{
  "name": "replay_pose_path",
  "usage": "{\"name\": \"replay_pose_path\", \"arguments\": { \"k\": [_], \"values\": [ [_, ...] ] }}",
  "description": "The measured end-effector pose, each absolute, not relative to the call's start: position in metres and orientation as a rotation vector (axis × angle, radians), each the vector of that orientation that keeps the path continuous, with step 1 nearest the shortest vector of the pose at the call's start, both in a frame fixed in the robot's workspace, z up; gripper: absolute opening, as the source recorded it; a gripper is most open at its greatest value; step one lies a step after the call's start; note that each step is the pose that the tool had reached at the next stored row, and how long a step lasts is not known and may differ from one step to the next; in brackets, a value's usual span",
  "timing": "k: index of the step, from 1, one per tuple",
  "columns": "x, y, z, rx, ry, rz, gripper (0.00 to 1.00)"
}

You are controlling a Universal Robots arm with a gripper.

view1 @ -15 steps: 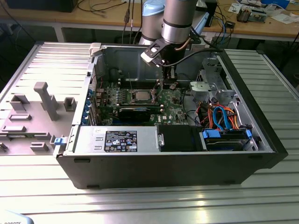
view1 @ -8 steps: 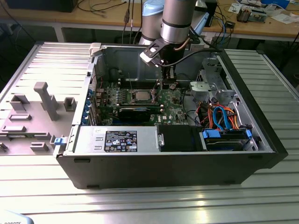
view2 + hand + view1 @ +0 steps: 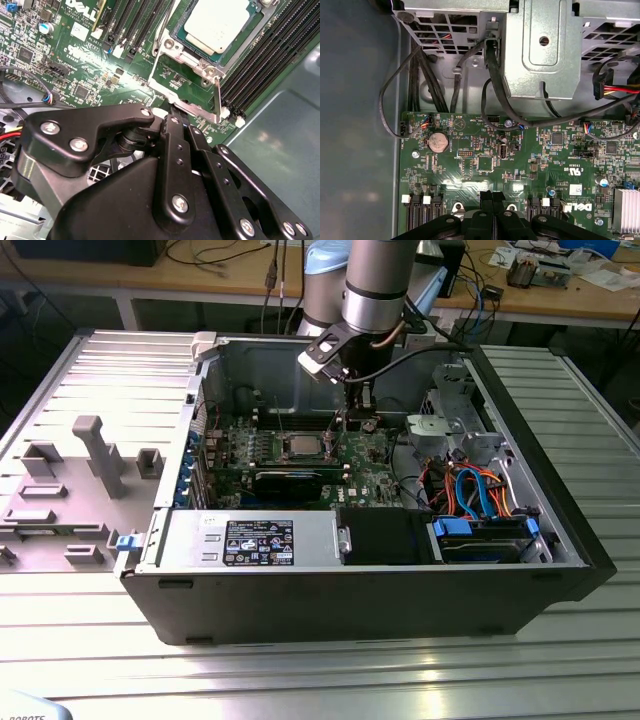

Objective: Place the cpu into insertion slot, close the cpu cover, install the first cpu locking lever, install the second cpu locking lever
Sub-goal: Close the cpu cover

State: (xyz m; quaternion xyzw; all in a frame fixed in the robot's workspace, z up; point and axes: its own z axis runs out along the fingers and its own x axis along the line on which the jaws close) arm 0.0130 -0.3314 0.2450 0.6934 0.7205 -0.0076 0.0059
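Reads as roughly a quarter done, judging from the lie of the parts. Shows the cpu (image 3: 300, 447) seated flat in the slot (image 3: 245, 32), mid-way across the board (image 3: 375, 455) inside the open case (image 3: 560, 560) on the counter (image 3: 300, 680). Shows the cover (image 3: 200, 59) standing open beside the cpu, leaving the pale metal top uncovered, so counts only the first step as finished. Counts the lever steps as not yet done: picks out one thin lever (image 3: 218, 100) running off the cover's corner alongside the memory slots (image 3: 265, 55), raised and angled up off the board, not hooked under a catch. Puts the pincer (image 3: 349, 422), in the exterior view, low over the board at about 2 o'clock from the cpu, near it but apart. Has the fingertips (image 3: 486, 200) pressed together in the first wrist view, only a thin seam between, with nothing seen clamped. Places those tips, in the second wrist view, just beside the socket's bracket (image 3: 185, 106) and near the lever's free end; touching or not, impossible to say. Judges closing the cover and locking both levers as what remains.
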Motion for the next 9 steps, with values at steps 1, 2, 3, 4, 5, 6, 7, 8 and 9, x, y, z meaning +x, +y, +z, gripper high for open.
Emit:
{"name": "replay_pose_path", "arguments": {
  "k": [1,2,3,4,5,6,7,8,9],
  "values": [
    [0.0128,-0.3314,0.245,2.171,2.255,-0.024,0.11],
    [0.0127,-0.3314,0.2451,2.17,2.255,-0.024,0.11],
    [0.0125,-0.3314,0.245,2.171,2.255,-0.024,0.11],
    [0.0122,-0.3314,0.2451,2.17,2.255,-0.024,0.11],
    [0.0116,-0.3314,0.2451,2.17,2.255,-0.024,0.11],
    [0.0112,-0.3314,0.245,2.17,2.255,-0.024,0.11],
    [0.0108,-0.3314,0.2451,2.17,2.255,-0.024,0.11],
    [0.0104,-0.3314,0.245,2.17,2.255,-0.024,0.11],
    [0.01,-0.3314,0.2451,2.17,2.255,-0.024,0.11]
  ]
}}
